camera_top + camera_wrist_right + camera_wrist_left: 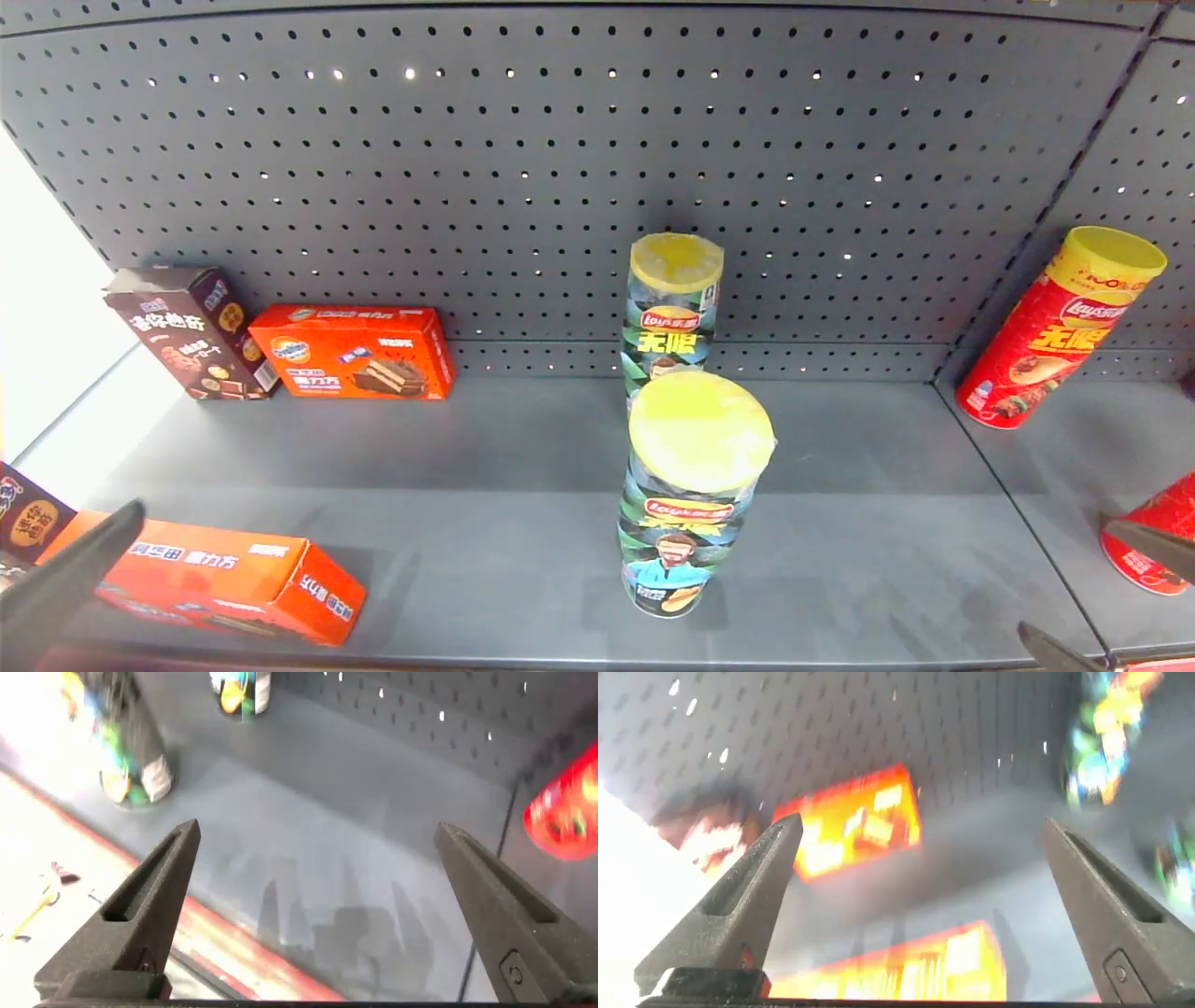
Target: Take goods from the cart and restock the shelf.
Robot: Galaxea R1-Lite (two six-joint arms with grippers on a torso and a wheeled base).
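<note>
Two green chip cans with yellow lids stand upright in the middle of the grey shelf board (485, 523), one behind the other. The front can (691, 504) is close to the front edge and the rear can (670, 313) stands at the pegboard back panel (560, 168); whether they touch cannot be told, as the front lid covers the rear can's base. Toward the back left corner an orange biscuit box (355, 353) lies along the back panel, with a dark brown box (191, 331) just beside it on the corner side. A second orange box (233, 579) lies flat at the front left corner. On the neighbouring shelf board to the right, a red chip can (1055, 331) stands at the back, and another red can (1153, 541) sits nearer the front, partly hidden. The left gripper (922, 826) hangs at the front left corner over the second orange box, fingers spread wide and empty. The right gripper (318, 829) hangs at the front right corner, likewise spread and holding nothing.
</note>
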